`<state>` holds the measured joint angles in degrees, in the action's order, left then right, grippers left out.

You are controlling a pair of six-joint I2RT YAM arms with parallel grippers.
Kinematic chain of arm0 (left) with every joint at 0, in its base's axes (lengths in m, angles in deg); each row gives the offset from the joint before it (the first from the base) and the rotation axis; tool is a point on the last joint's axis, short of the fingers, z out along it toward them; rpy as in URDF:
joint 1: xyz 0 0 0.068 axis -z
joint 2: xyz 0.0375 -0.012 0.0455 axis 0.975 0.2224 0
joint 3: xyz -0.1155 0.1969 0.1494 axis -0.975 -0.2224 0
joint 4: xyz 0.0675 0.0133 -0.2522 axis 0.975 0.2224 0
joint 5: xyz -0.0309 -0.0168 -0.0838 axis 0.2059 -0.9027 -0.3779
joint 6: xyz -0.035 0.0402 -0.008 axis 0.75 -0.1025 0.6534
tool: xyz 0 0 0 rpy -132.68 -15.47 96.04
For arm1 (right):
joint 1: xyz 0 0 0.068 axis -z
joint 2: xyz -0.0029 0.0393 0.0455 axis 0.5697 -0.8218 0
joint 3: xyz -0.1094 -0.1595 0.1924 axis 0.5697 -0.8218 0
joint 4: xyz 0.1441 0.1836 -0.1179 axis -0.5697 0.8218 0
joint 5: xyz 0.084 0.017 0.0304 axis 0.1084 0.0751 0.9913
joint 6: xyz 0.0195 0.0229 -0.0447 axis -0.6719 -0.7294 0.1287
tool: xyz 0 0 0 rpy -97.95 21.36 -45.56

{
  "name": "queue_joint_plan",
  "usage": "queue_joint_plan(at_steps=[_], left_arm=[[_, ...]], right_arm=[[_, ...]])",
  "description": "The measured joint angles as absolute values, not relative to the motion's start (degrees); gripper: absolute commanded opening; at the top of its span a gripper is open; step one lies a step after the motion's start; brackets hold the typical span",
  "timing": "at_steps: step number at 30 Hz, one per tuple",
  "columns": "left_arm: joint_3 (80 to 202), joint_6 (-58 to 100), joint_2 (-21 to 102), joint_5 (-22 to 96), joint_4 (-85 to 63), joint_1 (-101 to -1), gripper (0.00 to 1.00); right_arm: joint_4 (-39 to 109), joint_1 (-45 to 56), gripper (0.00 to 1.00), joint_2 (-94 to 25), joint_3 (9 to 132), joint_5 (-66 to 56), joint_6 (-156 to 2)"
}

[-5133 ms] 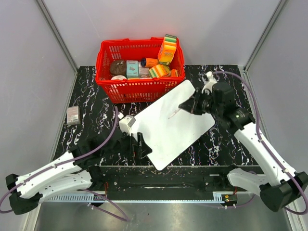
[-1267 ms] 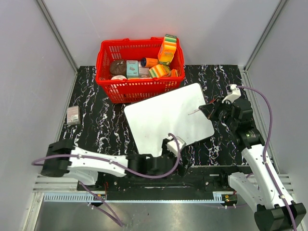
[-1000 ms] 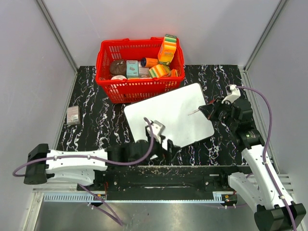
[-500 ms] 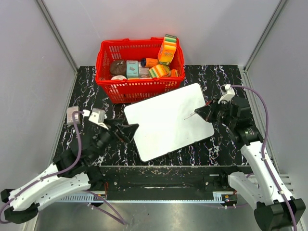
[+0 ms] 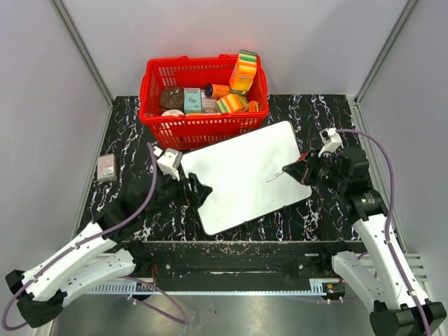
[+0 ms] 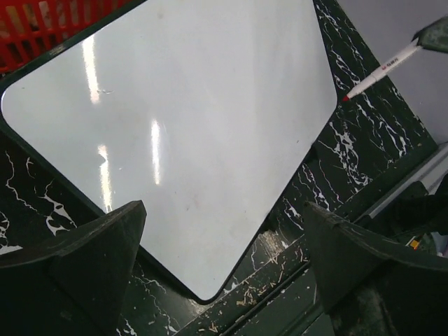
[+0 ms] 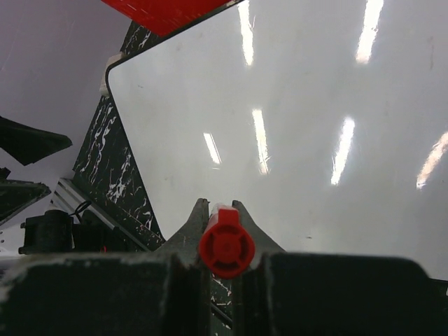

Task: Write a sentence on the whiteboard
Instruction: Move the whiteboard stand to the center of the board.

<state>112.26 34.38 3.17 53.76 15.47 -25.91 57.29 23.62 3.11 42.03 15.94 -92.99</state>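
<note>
The whiteboard (image 5: 245, 175) lies tilted on the black marbled table in front of the red basket. Its surface is blank; no sentence shows on it. My right gripper (image 5: 295, 171) is shut on a white marker with a red tip (image 5: 276, 176), held well above the board's right part. In the right wrist view the marker's red end (image 7: 226, 241) sits between the fingers (image 7: 199, 217), above the board (image 7: 315, 126). My left gripper (image 5: 198, 190) is open and empty at the board's left edge. The left wrist view shows the board (image 6: 189, 119) between the spread fingers (image 6: 91, 252), and the marker (image 6: 381, 70).
A red basket (image 5: 157, 122) with several grocery packs stands at the back, touching or close to the board's far edge. A small grey packet (image 5: 106, 168) lies at the table's left edge. A black rail (image 5: 231, 262) runs along the near edge.
My left arm has swung from the board's near edge round to its left edge. My right gripper has moved a little nearer and left with the marker. The board turned earlier.
</note>
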Motion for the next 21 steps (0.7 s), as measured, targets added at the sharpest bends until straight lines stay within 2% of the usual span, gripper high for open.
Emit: queue_joint_plan(at_steps=[12,17,21], left_arm=[[108.6,36.1,7.5,24.4,10.2,-62.7,0.99],[107.1,37.7,13.2,15.5,8.8,-71.2,0.99],[103.8,40.0,15.3,11.5,3.8,-72.5,0.99]], right_arm=[[60.5,23.6,0.0,5.8,40.8,16.4,-92.4],[60.4,23.6,0.0,5.2,40.8,16.1,-91.9],[58.3,23.6,0.0,2.2,40.6,17.5,-92.1]])
